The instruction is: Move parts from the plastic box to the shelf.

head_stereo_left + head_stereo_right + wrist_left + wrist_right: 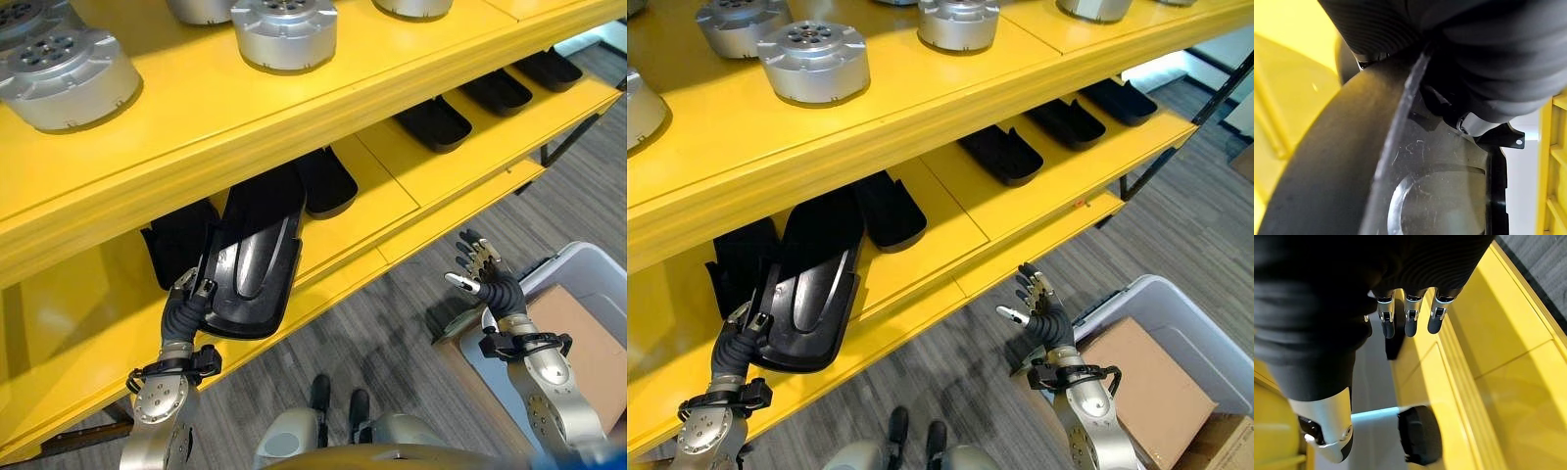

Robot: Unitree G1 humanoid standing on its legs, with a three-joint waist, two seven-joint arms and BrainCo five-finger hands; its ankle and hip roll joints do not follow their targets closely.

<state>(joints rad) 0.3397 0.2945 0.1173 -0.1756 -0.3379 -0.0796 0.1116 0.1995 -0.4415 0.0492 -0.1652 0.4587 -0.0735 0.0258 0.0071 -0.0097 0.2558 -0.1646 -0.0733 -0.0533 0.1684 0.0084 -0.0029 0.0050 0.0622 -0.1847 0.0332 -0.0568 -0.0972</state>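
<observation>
Now a black part (250, 269) is being held at its near end by the left hand (186, 305) and lifted off the lower yellow shelf (382, 186). Meanwhile the right hand (1043, 311) is being kept wide open beside the grey plastic box (1205, 338).

You see two silver-grey arms with perforated round joints; the left hand (184, 305) and right hand (487, 277) wear dark ribbed covers, their silver fingers dark-tipped.
</observation>
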